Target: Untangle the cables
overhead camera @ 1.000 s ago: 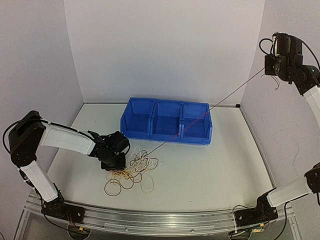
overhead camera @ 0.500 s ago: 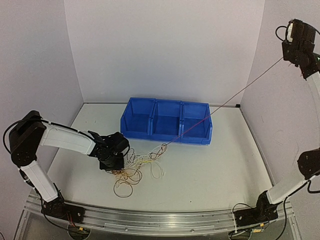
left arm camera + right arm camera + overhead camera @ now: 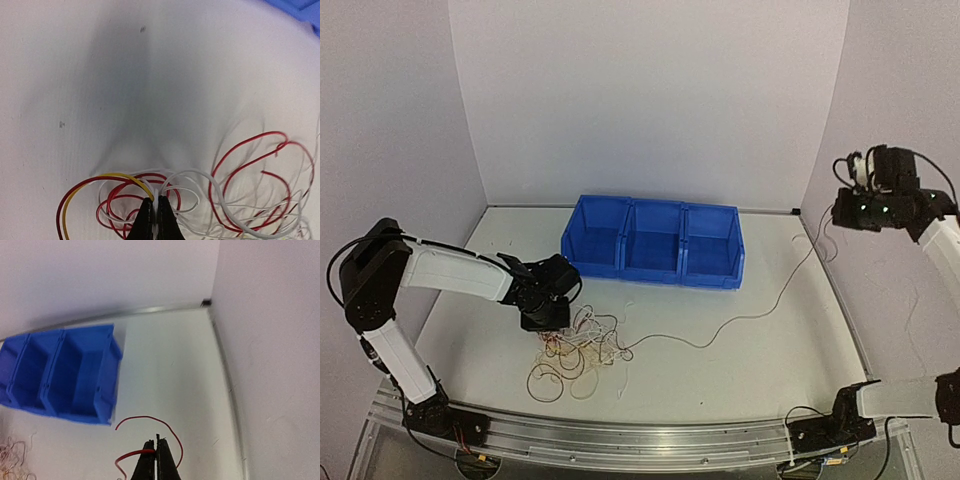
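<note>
Entry: cables (image 3: pixel 578 345), lower left. My left claw (image 3: pixel 154 212) pinched a white strand (image 3: pixel 156 194), anchoring them. At far right, my right claw (image 3: pixel 155 455) pinched the red cable (image 3: pixel 145 417). I judged a fast lowering best.

Pincer (image 3: pixel 155 442) pinching red cable (image 3: pixel 145 416), blue bin (image 3: pixel 107 375)
</note>
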Action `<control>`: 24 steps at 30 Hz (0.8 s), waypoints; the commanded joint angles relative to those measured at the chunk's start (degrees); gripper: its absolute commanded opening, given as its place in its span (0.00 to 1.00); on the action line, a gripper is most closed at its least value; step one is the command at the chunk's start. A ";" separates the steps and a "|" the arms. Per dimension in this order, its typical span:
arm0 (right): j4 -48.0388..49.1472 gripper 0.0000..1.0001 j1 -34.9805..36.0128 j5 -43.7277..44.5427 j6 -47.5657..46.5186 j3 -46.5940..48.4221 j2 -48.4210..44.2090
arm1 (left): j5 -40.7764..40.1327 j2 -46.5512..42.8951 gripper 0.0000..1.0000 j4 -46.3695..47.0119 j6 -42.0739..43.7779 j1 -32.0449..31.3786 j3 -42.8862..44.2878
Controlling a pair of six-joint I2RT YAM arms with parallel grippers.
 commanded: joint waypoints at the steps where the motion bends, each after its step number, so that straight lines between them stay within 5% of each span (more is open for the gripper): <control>1: -0.87 0.07 -0.03 -15.95 14.39 -14.47 -2.75 | -3.85 -3.01 0.00 1.00 3.75 0.29 6.60; 3: -1.33 0.26 -0.01 -15.68 14.78 -19.60 -5.66 | -3.35 -5.52 0.00 2.77 5.32 0.31 7.07; 6: -2.16 0.80 0.27 -18.05 14.01 -24.15 -9.15 | -1.89 -9.36 0.00 5.17 7.29 0.29 7.22; 10: -6.62 0.86 4.93 -15.63 9.21 -24.40 -10.43 | -0.07 -12.54 0.00 5.82 8.29 0.29 8.04; 18: -8.02 0.88 38.86 1.94 -3.97 -14.92 5.80 | 2.82 -13.53 0.00 5.72 8.64 0.29 9.38; 21: -9.79 0.88 43.54 12.55 -7.42 -8.79 15.58 | 3.12 -13.04 0.00 4.93 8.14 0.27 9.69; 24: -13.00 0.89 44.95 13.80 -10.02 -3.10 22.19 | 2.61 -12.80 0.00 4.29 7.54 0.29 9.65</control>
